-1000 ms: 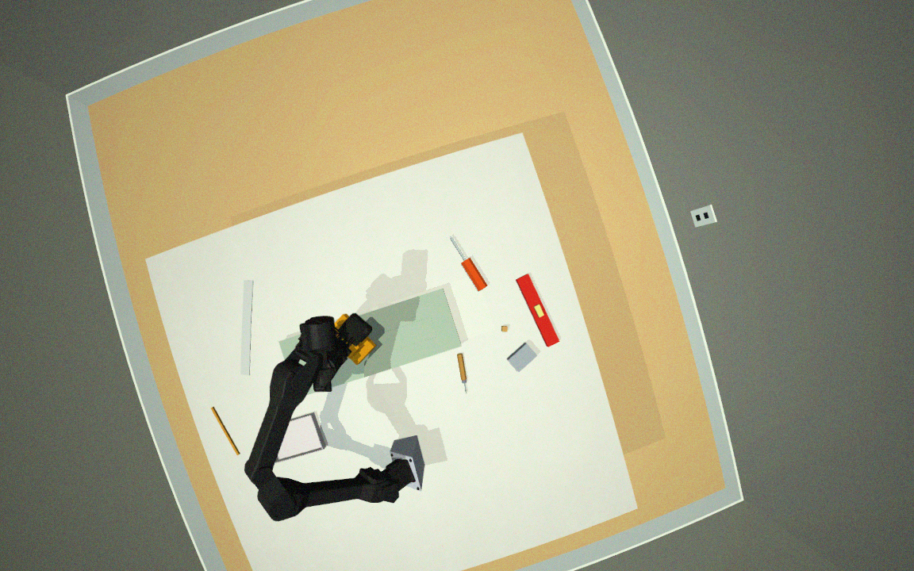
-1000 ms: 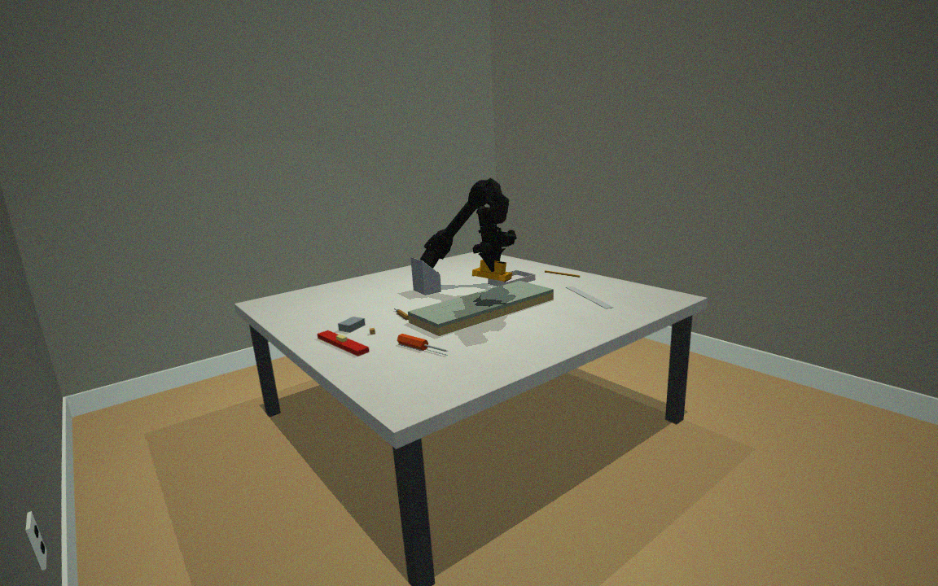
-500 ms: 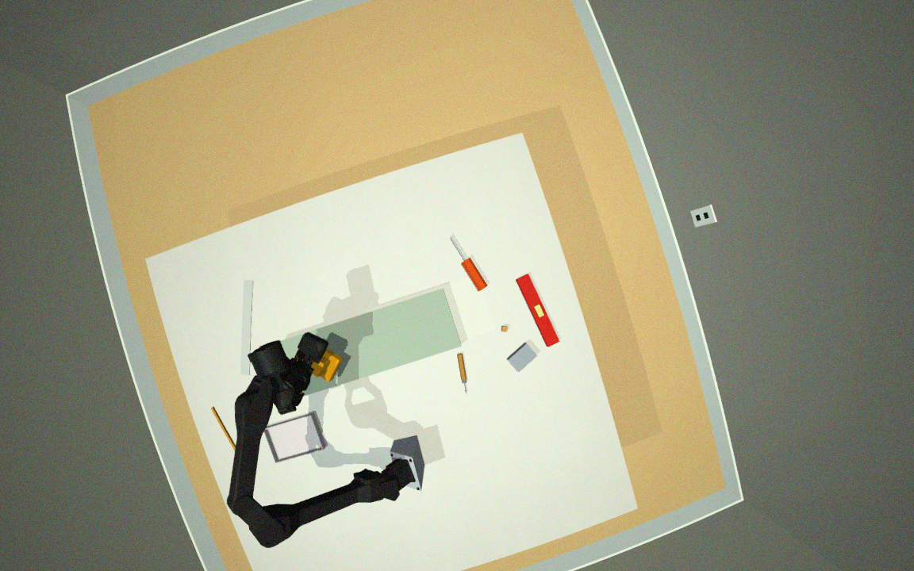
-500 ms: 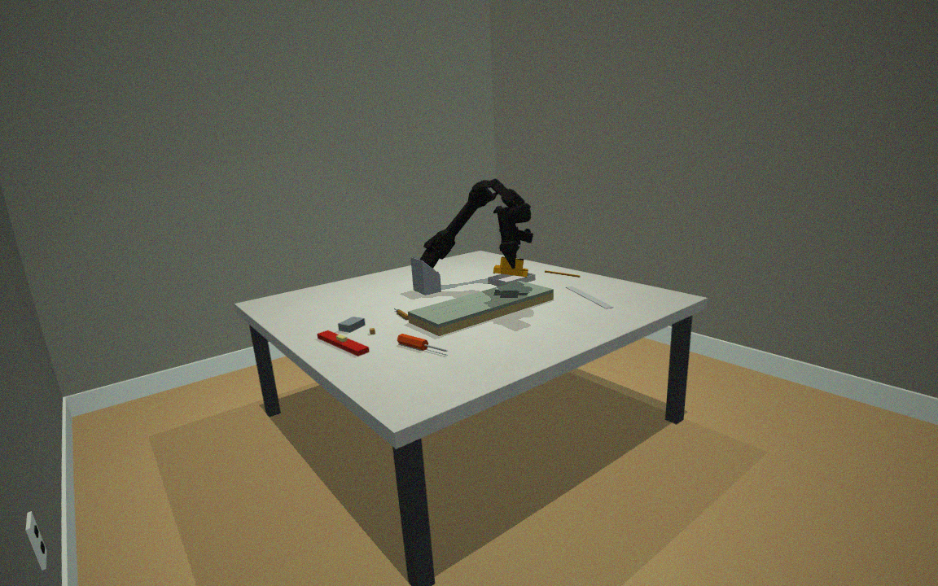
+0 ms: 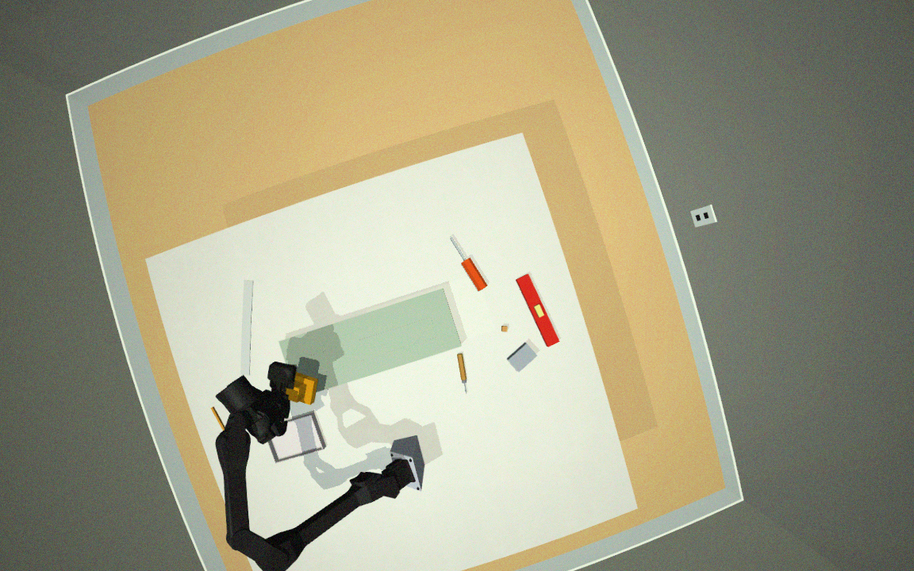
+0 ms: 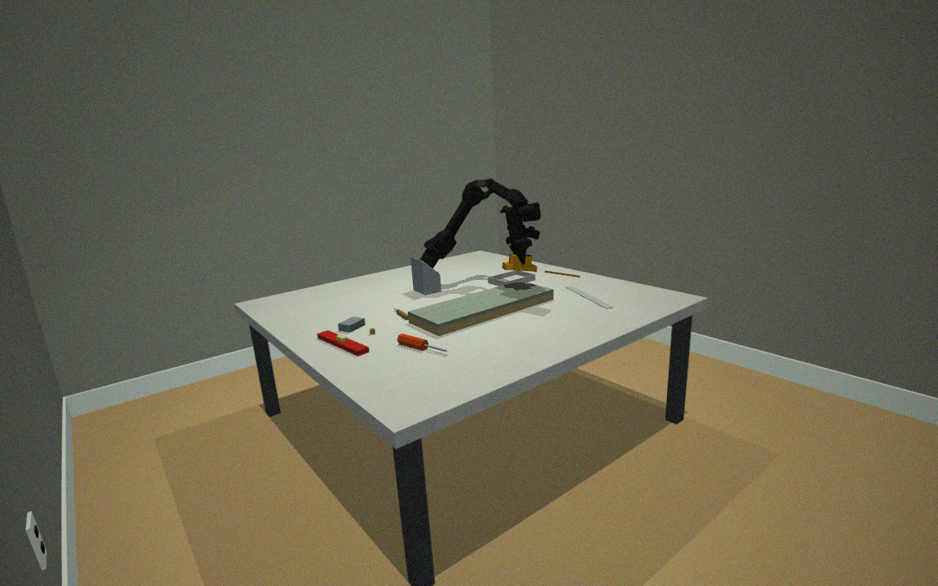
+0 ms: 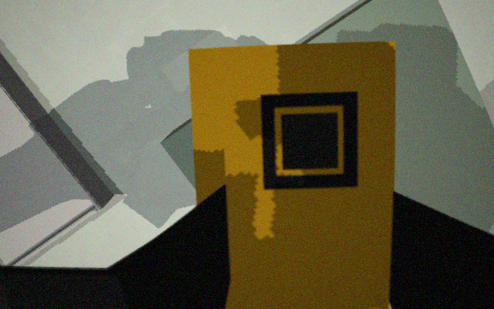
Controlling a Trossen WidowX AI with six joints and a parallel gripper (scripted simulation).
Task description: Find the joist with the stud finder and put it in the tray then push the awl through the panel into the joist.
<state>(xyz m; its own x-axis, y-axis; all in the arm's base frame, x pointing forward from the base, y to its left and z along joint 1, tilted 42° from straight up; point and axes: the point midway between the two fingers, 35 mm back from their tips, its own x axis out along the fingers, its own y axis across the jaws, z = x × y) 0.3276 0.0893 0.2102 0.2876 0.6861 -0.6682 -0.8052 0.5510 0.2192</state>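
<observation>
Stud finder (image 5: 306, 388) (image 6: 519, 264) (image 7: 307, 219): clasped between the jaws of the gripper (image 5: 288, 399) (image 6: 521, 259) (image 7: 295, 194), raised near the tray. Tray (image 5: 297, 455) (image 6: 499, 281) (image 7: 64, 150): reference landmark, on the tabletop (image 5: 389, 234) (image 6: 472, 371). Panel (image 5: 396, 327) (image 6: 483, 303) (image 7: 427, 129): near the tray. Awl (image 5: 461, 366) (image 6: 401, 313): well apart from the tray, beside the panel's far end.

Red bar: a red bar with a pale yellow block at its middle (image 5: 547, 329) (image 6: 354, 348), lying flat on the desk (image 5: 403, 198) (image 6: 414, 400) near its edge.
Orange-handled tool: an orange-handled tool (image 5: 474, 274) (image 6: 412, 342) with a thin grey shaft, near the red bar's far side (shaft pointing away from it).
Grey block: a grey block (image 5: 521, 356) (image 6: 350, 325), just beside the red bar.
Tiny cube: a tiny tan cube (image 5: 504, 327) (image 6: 371, 331), near the red bar.
Pale strip: a long pale strip (image 5: 247, 319) (image 6: 589, 297), flat, well apart from the red bar.
Thin stick: an orange-brown stick (image 5: 217, 417) (image 6: 562, 273), well apart from the red bar too.
</observation>
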